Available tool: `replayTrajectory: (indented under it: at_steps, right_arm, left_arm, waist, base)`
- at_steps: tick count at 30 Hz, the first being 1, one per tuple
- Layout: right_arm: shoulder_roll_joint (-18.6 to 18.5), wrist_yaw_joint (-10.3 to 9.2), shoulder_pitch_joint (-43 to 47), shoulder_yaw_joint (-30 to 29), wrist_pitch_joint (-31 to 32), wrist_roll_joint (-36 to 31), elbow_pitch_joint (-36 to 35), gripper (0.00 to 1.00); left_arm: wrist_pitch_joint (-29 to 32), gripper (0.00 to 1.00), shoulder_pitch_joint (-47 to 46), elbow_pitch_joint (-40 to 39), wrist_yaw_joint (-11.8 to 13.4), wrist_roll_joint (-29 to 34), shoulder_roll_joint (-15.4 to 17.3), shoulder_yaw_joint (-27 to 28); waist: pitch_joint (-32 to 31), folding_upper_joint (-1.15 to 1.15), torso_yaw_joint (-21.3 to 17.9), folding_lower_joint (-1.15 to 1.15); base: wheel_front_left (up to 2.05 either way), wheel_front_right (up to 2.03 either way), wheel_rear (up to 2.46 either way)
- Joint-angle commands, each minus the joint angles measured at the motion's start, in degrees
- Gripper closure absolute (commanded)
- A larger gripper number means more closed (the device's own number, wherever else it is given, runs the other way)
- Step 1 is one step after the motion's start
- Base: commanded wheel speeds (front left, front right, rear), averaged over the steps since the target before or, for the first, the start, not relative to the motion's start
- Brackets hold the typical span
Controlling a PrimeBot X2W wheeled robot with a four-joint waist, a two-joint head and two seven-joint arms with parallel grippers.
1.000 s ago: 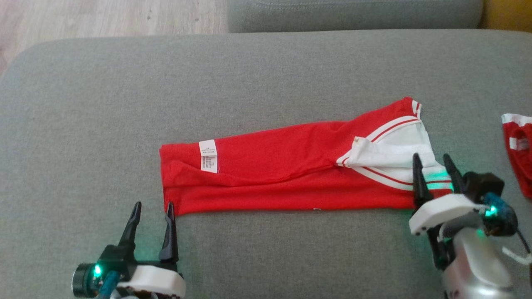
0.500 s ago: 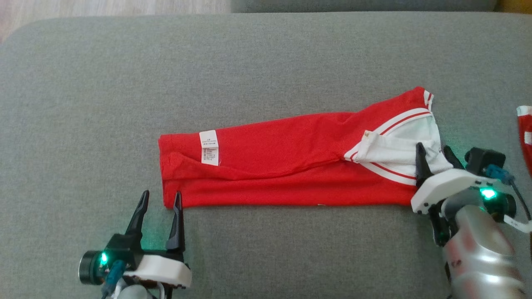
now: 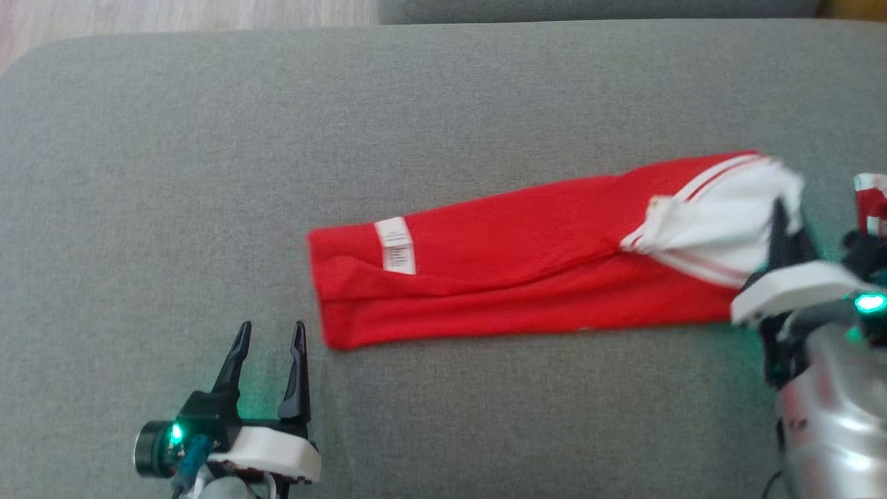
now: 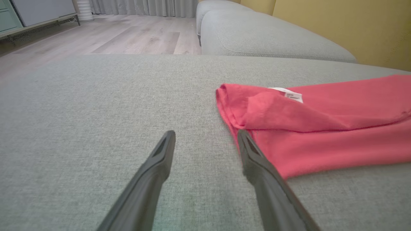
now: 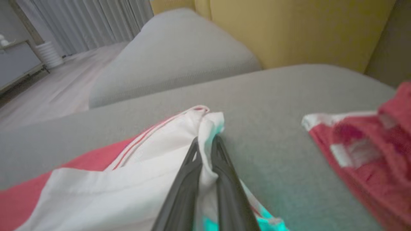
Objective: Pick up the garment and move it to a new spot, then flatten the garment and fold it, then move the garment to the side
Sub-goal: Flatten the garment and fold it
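Garment (image 3: pixel 520 277) looks folded into a strip; move aside pending. Right gripper (image 5: pixel 206 140) clamps its white end; left gripper (image 3: pixel 271 327) wide open, empty.

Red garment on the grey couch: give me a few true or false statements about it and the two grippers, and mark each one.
1. The right gripper is shut on the white end of the garment. True.
2. The left gripper grips the garment's red end. False: it is open, with nothing between its fingers.
3. A white label shows on the garment. True.
4. The garment lies on a wooden table. False: it lies on a grey cushion.
5. A second red cloth lies off to the right of the garment. True.
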Motion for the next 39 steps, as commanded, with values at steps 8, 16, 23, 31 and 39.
replayTrajectory:
  at_steps: [8,16,23,31,39]
  right_arm:
    - [1.6,-0.05,2.2,8.0,-1.0,1.4,-22.9,1.0]
    - [2.3,-0.05,3.9,30.7,0.0,9.9,-29.0,1.0]
    - [2.8,-0.05,0.8,43.2,4.3,14.9,-26.0,1.0]
    - [3.4,-0.05,-2.8,54.7,7.1,22.2,-20.6,0.0]
    - [3.5,-0.05,-5.5,55.5,1.4,24.7,-20.0,0.0]
  left_arm:
    - [-0.5,0.0,-0.9,-0.9,0.3,-1.6,0.1,0.9]
    - [-0.5,0.0,-0.9,0.0,0.5,-2.2,0.1,-0.3]
    - [-0.5,0.0,-1.9,0.5,0.8,-3.5,0.1,-2.8]
    - [-0.5,0.0,-1.7,1.3,1.8,-5.1,0.1,-4.8]
    - [-0.5,0.0,-1.9,0.5,2.3,-5.2,0.1,-3.7]
  waist:
    - [-0.2,0.0,0.5,0.02]
    - [-0.1,0.0,3.2,0.02]
    - [1.0,0.0,8.7,0.02]
    - [1.4,0.0,14.3,0.02]
    - [0.7,0.0,12.2,0.02]
  base:
    - [0.0,0.0,0.0]
    - [0.0,0.0,0.0]
    - [0.0,0.0,0.0]
    - [0.0,0.0,0.0]
    - [0.0,0.0,0.0]
